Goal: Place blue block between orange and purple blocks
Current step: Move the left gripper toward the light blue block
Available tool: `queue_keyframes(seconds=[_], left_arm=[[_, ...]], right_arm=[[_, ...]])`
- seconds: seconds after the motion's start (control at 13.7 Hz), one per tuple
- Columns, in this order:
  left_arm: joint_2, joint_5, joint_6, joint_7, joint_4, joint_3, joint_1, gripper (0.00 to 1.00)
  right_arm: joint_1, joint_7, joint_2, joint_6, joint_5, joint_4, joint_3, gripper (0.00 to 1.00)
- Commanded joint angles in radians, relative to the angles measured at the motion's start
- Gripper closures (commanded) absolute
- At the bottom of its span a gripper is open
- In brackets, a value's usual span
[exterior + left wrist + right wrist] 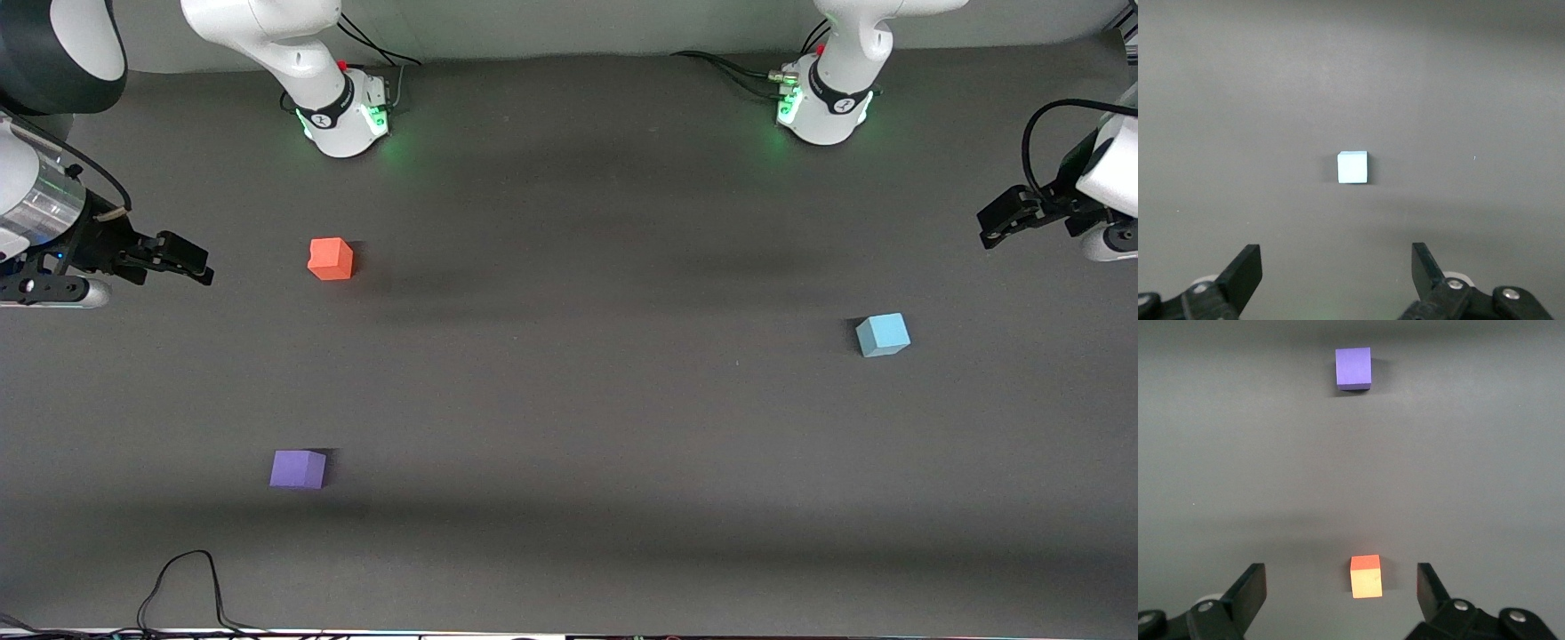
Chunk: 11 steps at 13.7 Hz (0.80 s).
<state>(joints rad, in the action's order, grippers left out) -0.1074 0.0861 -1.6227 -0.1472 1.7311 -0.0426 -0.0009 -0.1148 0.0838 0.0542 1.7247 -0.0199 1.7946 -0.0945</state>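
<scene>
While both pincers, left and right, hang released, blue block sits untouched; approaching its three o'clock skewed could nudge it.

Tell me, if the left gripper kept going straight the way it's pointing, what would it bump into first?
Probably the blue block. It sits centred ahead of the open left gripper in the left wrist view, with only bare table around it. Depth is hard to judge, so the fingers might touch the table first.
</scene>
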Motion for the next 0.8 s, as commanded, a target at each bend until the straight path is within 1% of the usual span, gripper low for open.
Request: queue_keyframes(seconds=[0.0,0.29,0.58,0.73], left_arm=[[-0.020,-0.008,0.038,0.037,-0.007,0.021,-0.024,0.00],[-0.023,-0.011,0.043,0.040,-0.015,0.021,-0.019,0.00],[-0.032,-0.037,0.112,0.075,-0.013,0.023,-0.011,0.00],[-0.040,-0.054,0.121,0.087,-0.005,0.024,-0.011,0.00]], right_arm=[[-0.009,-0.021,-0.002,0.012,0.006,0.005,-0.007,0.00],[-0.009,-0.021,-0.005,0.018,0.006,0.005,-0.007,0.00],[-0.009,-0.021,-0.007,0.022,0.006,0.005,-0.007,0.00],[-0.009,-0.021,-0.008,0.022,0.006,0.005,-0.007,0.00]])
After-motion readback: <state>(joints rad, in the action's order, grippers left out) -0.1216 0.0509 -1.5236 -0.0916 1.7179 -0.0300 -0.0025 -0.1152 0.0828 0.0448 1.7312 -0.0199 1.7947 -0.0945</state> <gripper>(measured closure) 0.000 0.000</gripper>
